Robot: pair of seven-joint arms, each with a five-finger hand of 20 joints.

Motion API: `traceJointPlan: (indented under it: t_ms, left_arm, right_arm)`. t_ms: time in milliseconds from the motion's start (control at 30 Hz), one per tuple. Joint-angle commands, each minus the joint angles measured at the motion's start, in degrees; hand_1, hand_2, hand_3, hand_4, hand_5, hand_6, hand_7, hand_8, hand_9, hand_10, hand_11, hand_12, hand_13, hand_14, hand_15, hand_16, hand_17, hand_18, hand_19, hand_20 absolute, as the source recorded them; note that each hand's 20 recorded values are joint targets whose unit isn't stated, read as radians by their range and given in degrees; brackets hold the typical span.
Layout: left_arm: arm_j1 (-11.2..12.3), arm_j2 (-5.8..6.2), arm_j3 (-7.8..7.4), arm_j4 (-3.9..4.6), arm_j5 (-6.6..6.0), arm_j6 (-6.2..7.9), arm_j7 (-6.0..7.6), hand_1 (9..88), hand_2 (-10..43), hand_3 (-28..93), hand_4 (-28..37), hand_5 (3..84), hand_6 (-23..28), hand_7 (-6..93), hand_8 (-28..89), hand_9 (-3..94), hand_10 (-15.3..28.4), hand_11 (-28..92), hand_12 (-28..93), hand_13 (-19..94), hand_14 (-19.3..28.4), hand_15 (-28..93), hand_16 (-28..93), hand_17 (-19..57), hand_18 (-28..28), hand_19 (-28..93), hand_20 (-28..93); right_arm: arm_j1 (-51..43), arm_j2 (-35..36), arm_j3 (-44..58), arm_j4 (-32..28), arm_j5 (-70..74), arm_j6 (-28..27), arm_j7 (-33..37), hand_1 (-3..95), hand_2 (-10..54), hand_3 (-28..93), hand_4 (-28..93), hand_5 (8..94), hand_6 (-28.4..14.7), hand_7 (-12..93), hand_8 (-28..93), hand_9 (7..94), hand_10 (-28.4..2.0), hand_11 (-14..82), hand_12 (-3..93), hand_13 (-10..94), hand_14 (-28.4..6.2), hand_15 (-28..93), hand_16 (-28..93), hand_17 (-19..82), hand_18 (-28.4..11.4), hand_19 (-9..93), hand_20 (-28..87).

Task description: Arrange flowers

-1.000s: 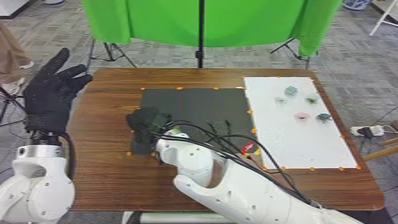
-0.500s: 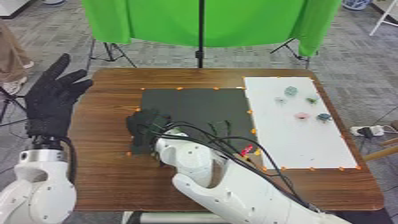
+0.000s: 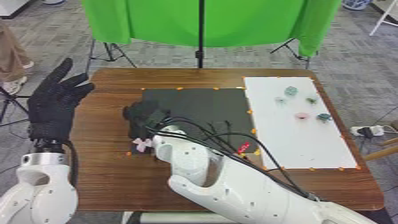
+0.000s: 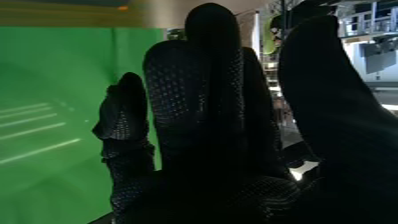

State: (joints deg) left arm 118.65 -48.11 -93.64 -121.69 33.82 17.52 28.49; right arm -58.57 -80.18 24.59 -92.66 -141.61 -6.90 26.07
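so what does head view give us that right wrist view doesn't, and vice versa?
Head view: left hand, white sheet with small flower-like pieces, pink piece beside the right hand, red item farther right.

Right wrist view: grip dots on the glove up close, plus brightly lit background beyond the fingers.

Both: right hand and green cloth. Probably the brown table too, as a strip in the wrist view.
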Motion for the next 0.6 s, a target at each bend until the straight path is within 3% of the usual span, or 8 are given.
traceJointPlan:
  t_ms: [33,100,267,333,400,433,533,600]
  left_arm:
    - [7.4,-2.25,-2.69,-1.82,-1.2,2.06,2.08,21.5,9.5,75,-28.2,35.1,8.1,9.4,-7,35.0,19.7,30,15,25,25.9,62,-8,-6.8,22.8,49,37]
    - [9.2,-2.75,-3.75,-2.01,-1.54,2.28,2.74,21.5,9.4,75,-28.2,35.1,8.1,9.4,-7,35.0,19.6,30,15,25,26.0,62,-8,-6.8,22.8,49,37]
    - [11.8,-2.42,-3.02,-1.22,-4.09,2.83,5.78,20.8,9.4,75,-28.2,35.1,8.1,9.4,-7,35.1,19.6,30,15,25,25.9,62,-8,-6.9,22.8,49,37]
    - [12.6,-2.96,-2.27,-0.87,-5.16,3.05,7.08,19.8,9.4,75,-28.2,35.1,7.9,9.4,-7,35.1,19.6,30,15,24,25.9,62,-8,-7.0,22.7,49,37]
    - [13.1,-4.07,-1.91,-0.66,-5.04,2.62,7.32,18.3,9.5,75,-28.3,35.1,7.8,9.6,-7,34.9,19.5,30,15,24,25.9,62,-8,-7.3,22.8,49,36]
    - [13.8,-2.99,-1.19,-0.71,-6.15,3.16,8.96,17.7,9.5,74,-28.3,35.1,7.8,9.6,-7,34.9,19.5,30,15,24,25.9,62,-8,-7.4,22.8,48,36]
    - [13.6,-1.32,0.44,-0.36,-7.57,3.22,10.82,16.2,9.4,74,-28.3,35.2,7.7,9.7,-7,34.9,19.4,30,15,24,26.0,62,-8,-7.6,22.7,48,36]
    - [14.0,0.68,1.34,-0.47,-9.17,4.22,12.89,15.8,9.4,74,-28.3,35.2,7.7,9.7,-7,34.9,19.4,30,15,24,26.0,62,-8,-7.7,22.6,48,36]
  right_arm:
    - [-1.7,2.7,6.9,-4.3,1.6,-2.8,0.0,45.3,-9.5,67,-28,56.9,1.8,11,-12,79.8,-11.9,34.9,18.3,73,-6.9,69,18,34,-22.7,89,38]
    - [-0.8,5.9,8.2,-6.8,4.3,-1.9,2.0,43.7,-9.5,69,-28,57.7,1.6,11,-12,79.5,-12.2,35.0,18.2,72,-7.6,69,18,34,-23.2,89,38]
    - [-3.7,14.8,16.0,-14.0,9.0,-2.3,7.6,40.3,-9.5,72,-28,58.4,0.7,11,-11,77.4,-13.7,31.6,16.6,69,-9.4,69,16,30,-24.7,88,39]
    - [-5.4,18.9,18.7,-16.3,11.5,-0.7,10.2,39.0,-9.5,72,-28,57.6,0.1,10,-11,75.6,-14.5,29.5,16.0,68,-10.5,68,15,29,-25.2,88,39]
    - [-8.7,23.8,22.3,-18.7,12.2,0.8,12.0,37.9,-9.5,72,-28,57.0,-0.2,10,-11,74.3,-15.2,28.0,15.7,67,-11.1,67,14,28,-25.7,87,39]
    - [-10.2,25.4,24.0,-19.5,12.9,1.2,12.9,37.3,-9.5,73,-28,56.5,-0.3,10,-11,73.7,-15.6,26.8,15.3,66,-11.5,67,14,28,-25.9,87,39]
    - [-14.0,31.7,27.4,-21.1,12.5,4.9,16.4,36.8,-9.5,73,-28,55.6,-0.6,10,-11,72.7,-16.6,25.4,14.9,65,-12.0,67,13,28,-26.0,87,39]
    - [-16.6,34.1,30.1,-21.3,13.1,6.5,18.4,36.3,-9.5,74,-28,55.1,-0.7,10,-11,72.3,-17.0,24.6,14.8,65,-12.3,67,13,27,-26.2,87,39]
